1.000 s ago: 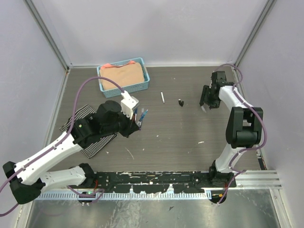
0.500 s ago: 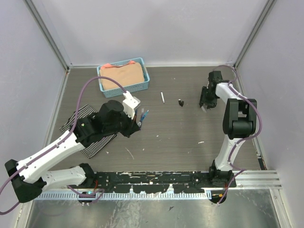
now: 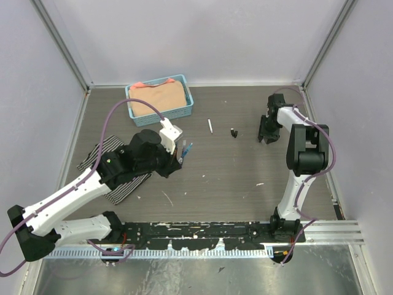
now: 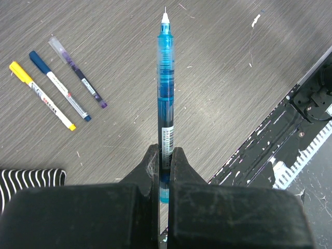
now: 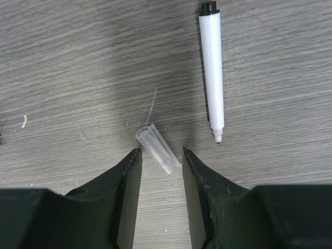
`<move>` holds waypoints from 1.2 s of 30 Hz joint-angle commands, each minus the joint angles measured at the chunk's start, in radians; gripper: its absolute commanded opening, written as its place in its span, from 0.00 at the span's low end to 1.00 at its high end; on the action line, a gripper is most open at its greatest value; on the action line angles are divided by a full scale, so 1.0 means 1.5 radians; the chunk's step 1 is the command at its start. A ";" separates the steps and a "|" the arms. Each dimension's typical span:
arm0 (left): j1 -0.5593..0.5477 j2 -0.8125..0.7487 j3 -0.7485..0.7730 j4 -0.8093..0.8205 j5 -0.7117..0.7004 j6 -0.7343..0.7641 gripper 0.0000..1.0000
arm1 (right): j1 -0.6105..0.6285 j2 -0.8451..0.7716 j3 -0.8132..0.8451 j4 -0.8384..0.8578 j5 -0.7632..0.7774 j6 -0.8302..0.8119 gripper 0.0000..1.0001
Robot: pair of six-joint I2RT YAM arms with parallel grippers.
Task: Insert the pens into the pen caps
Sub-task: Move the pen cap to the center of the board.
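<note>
Pen (image 4: 166, 93) — base buried in left hand (image 4: 165, 155).

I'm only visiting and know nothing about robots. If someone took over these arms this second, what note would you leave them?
Left hand: shut on the blue pen, bare tip pointing away from it.
Right hand: open, low, fingers either side of the clear cap, not gripping.
White pen lies uncapped beside that cap; a black cap lies loose nearby.
Done: yellow pen, dark blue pen and purple pen look capped, lying together.
Left: grip the clear cap, probably for the blue pen; then cap the white pen.
</note>
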 commanded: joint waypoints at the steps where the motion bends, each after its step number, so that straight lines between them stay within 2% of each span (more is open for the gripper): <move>1: 0.002 0.002 0.026 0.003 0.002 0.003 0.00 | -0.003 0.007 0.032 0.001 0.015 -0.011 0.42; 11: 0.002 -0.007 0.020 0.005 -0.004 0.001 0.00 | 0.001 0.029 0.045 -0.004 0.023 -0.009 0.36; 16: 0.001 -0.010 0.016 0.011 -0.005 0.000 0.00 | 0.013 0.037 0.045 -0.005 0.045 -0.004 0.25; 19: 0.001 -0.013 0.010 0.018 -0.007 -0.006 0.00 | 0.022 0.022 0.036 0.006 0.039 0.004 0.19; 24: 0.001 -0.018 0.006 0.020 -0.006 -0.009 0.00 | 0.050 -0.036 -0.004 0.013 0.022 0.020 0.17; 28: 0.002 -0.018 0.005 0.023 -0.006 -0.010 0.00 | 0.109 -0.108 -0.090 0.040 0.011 0.047 0.16; 36: 0.001 -0.015 0.007 0.031 -0.009 -0.017 0.00 | 0.287 -0.250 -0.255 0.075 0.043 0.141 0.16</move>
